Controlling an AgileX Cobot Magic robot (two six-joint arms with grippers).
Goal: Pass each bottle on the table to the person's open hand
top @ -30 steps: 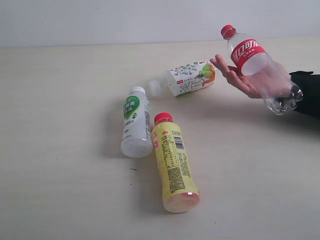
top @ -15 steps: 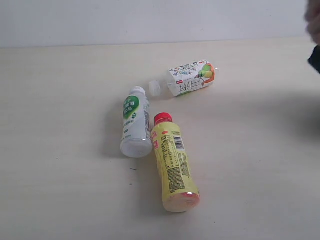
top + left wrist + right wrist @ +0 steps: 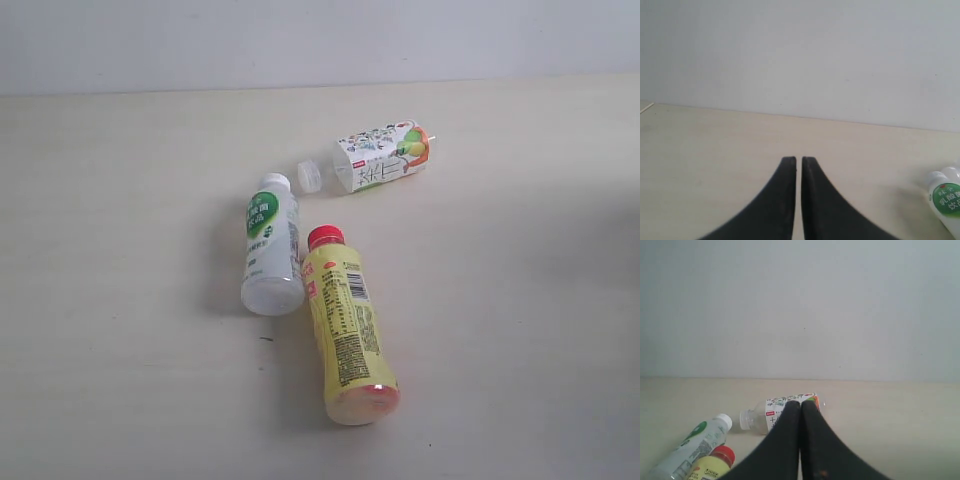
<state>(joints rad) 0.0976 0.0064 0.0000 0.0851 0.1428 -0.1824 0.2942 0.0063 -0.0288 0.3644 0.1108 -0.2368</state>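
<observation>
Three bottles lie on the pale table [image 3: 120, 200]. A white bottle with a green label [image 3: 271, 246] lies at the middle, also seen in the left wrist view [image 3: 946, 200] and the right wrist view [image 3: 695, 445]. Beside it lies a yellow bottle with a red cap [image 3: 346, 322] [image 3: 710, 467]. Behind them lies a squarish clear bottle with a floral label [image 3: 370, 158] [image 3: 771, 415]. My left gripper [image 3: 799, 160] is shut and empty above bare table. My right gripper [image 3: 800, 403] is shut and empty, short of the floral bottle. Neither gripper shows in the exterior view. The person's hand is out of view.
A pale wall [image 3: 320, 40] rises behind the table's far edge. Bare table [image 3: 520, 300] stretches right of the bottles.
The person's hand, holding the clear bottle with the red cap and label, has drawn away to the right and left the view. The three lying bottles have not moved.
</observation>
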